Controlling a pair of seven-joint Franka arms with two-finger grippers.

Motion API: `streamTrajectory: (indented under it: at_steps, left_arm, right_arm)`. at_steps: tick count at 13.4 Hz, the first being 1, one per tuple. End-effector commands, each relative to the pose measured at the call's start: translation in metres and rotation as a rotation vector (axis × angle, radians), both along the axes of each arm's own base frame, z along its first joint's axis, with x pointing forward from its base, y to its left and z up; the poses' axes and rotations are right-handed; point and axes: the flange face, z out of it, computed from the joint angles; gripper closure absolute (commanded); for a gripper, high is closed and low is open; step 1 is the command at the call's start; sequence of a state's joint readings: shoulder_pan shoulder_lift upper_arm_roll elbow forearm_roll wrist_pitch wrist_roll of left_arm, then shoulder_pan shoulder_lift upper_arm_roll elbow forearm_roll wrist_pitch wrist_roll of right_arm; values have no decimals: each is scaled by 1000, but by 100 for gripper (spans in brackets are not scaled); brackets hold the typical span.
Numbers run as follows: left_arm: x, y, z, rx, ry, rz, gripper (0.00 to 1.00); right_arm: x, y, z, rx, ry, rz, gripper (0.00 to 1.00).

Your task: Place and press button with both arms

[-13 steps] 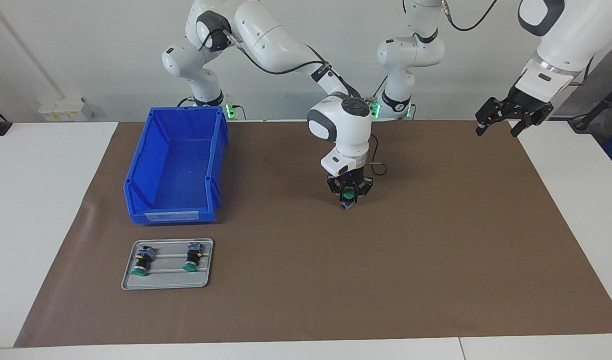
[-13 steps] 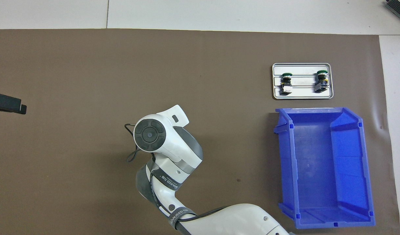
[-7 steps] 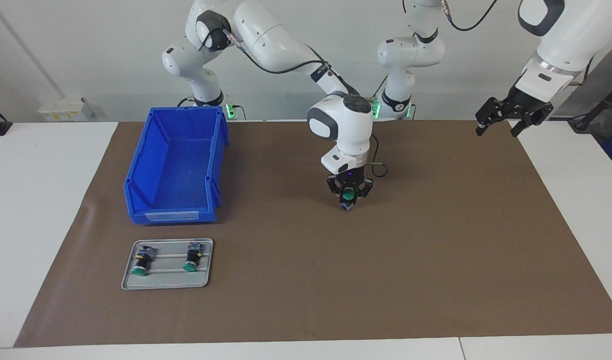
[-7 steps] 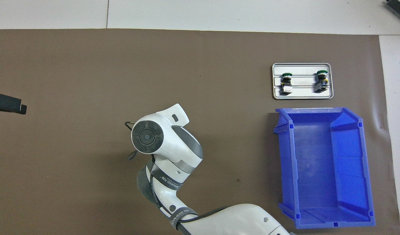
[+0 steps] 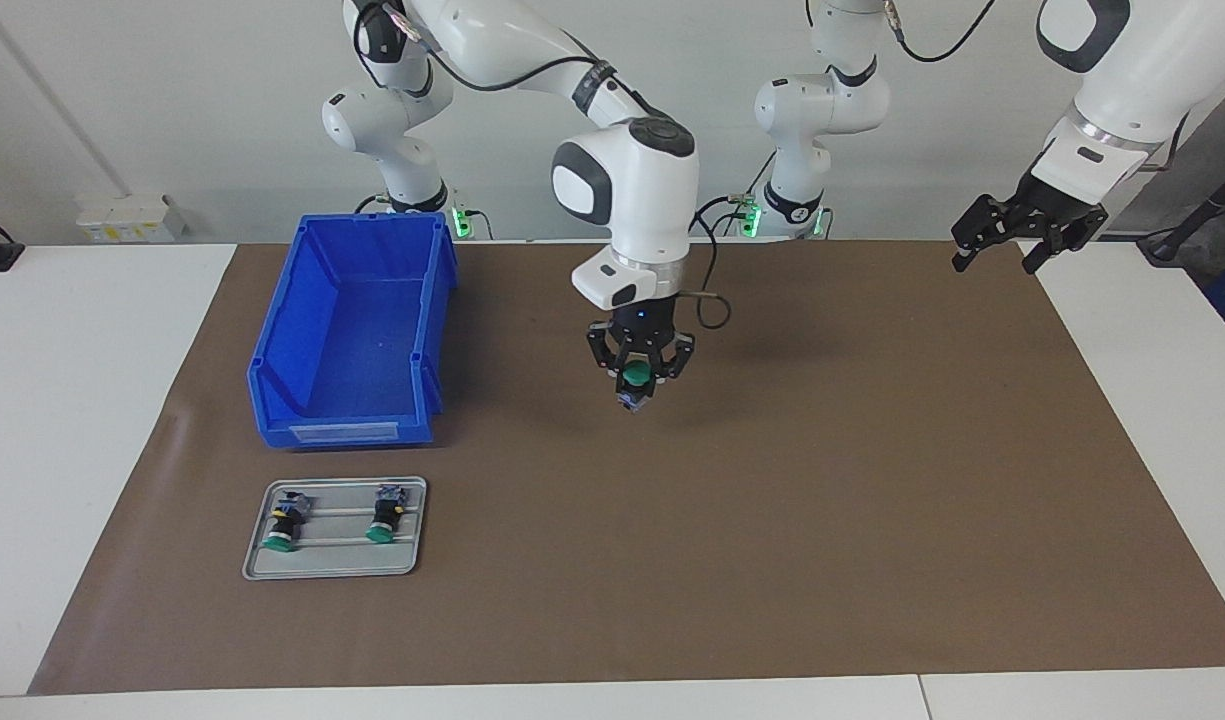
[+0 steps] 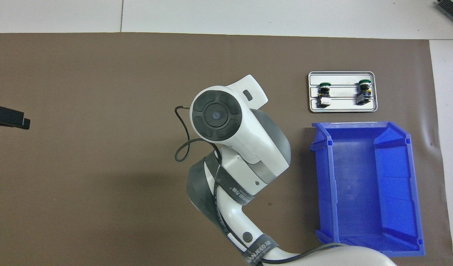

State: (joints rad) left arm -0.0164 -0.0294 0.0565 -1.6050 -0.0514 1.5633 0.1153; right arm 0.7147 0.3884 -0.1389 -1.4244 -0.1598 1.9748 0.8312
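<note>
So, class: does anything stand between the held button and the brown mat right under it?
Nothing visible does. The right gripper holds the button over bare mat; the blue bin and the tray sit toward the right arm's end. The left gripper waits, open, over the mat's edge.

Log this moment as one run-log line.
right tool: shut on button, over mat | left tool: open, waiting | tray: two buttons
</note>
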Motion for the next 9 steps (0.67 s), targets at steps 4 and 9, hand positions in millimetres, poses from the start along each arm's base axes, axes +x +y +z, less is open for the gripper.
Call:
streamTrajectory:
  at_steps: [4,9]
  left_arm:
    - [-9,1,0,-4,-9,10,0]
    - [-9,1,0,-4,-9,10,0]
  right_arm:
    - [-6,-139,73,-58,70,152,100]
    - [-42,-271,27,-81,144,255,100]
